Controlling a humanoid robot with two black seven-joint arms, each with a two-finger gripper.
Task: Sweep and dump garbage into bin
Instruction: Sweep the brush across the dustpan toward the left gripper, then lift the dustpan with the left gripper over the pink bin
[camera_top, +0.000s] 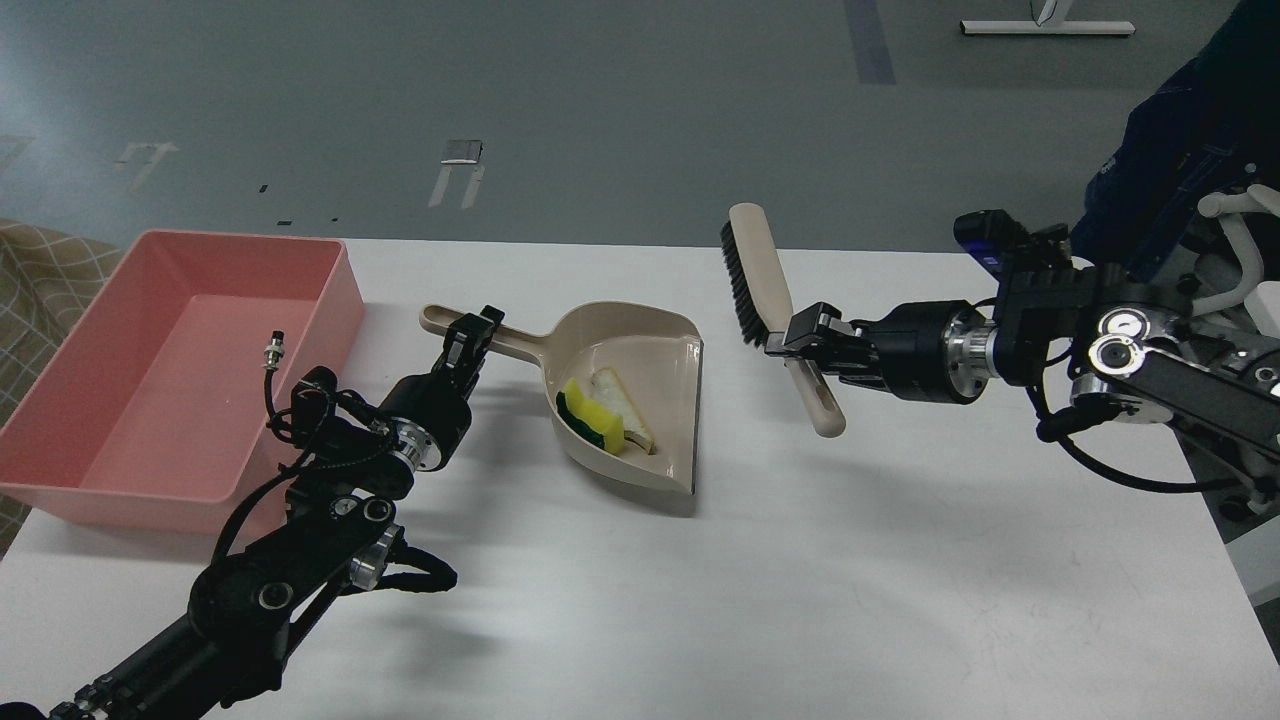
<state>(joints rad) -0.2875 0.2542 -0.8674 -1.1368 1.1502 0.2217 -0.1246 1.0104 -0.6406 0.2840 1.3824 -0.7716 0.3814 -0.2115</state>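
left pincer (474, 333) grips dustpan (640, 400) handle; right pincer (800, 335) holds brush (765, 290).

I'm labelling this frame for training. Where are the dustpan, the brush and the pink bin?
dustpan (668, 352): head view, bare floor of the pan near its open edge.
brush (760, 262): head view, beige back above the bristles.
bin (180, 350): head view, bare inner floor.

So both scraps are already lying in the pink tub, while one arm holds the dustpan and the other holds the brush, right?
Not quite: the head view shows the garbage lying in the dustpan, not the bin, which holds nothing. The left gripper does hold the dustpan, the right gripper the brush.
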